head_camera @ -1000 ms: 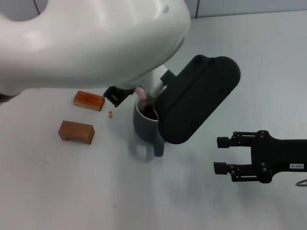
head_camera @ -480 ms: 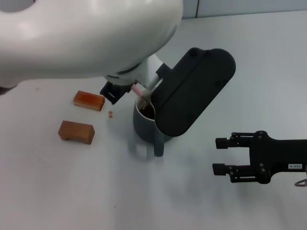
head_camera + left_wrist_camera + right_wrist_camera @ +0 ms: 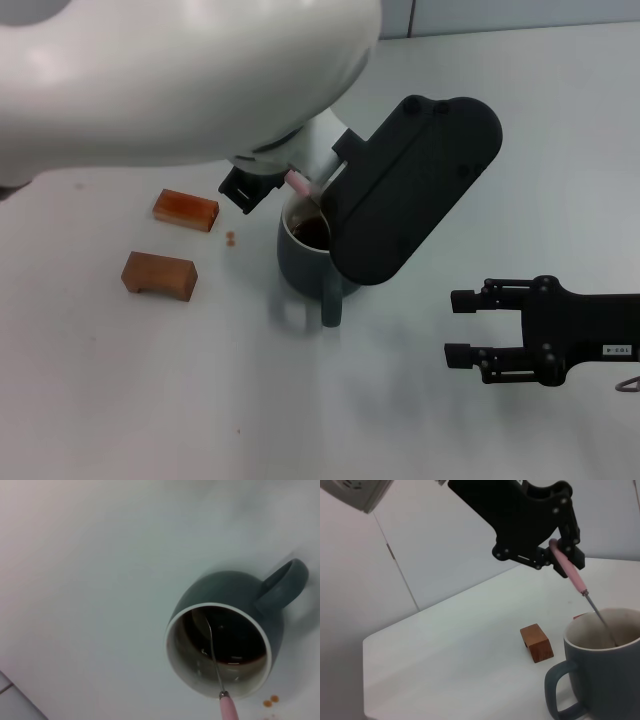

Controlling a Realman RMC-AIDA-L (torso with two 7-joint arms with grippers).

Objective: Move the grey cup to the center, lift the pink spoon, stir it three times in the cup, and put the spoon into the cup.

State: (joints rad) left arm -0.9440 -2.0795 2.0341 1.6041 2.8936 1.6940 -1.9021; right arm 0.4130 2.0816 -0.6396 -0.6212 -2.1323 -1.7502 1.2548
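Head view: the left claw (image 3: 272, 184) pinches the pink spoon (image 3: 298, 183) over the grey cup (image 3: 300, 262), mid-worktop (image 3: 150, 380); the right claw (image 3: 462, 326) is released, near right.

Left wrist view: the spoon's bowl sits in dark liquid.

Right wrist view: the slim handle looks light, stiff and slippery, best held at the pink end.

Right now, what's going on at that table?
The left gripper holds the pink spoon by its handle, tilted, with the bowl down in the dark liquid inside the grey cup. The cup stands on the white table, handle toward the robot. Two brown blocks lie off to the robot's left. The right gripper hangs open to the right of the cup, holding nothing.
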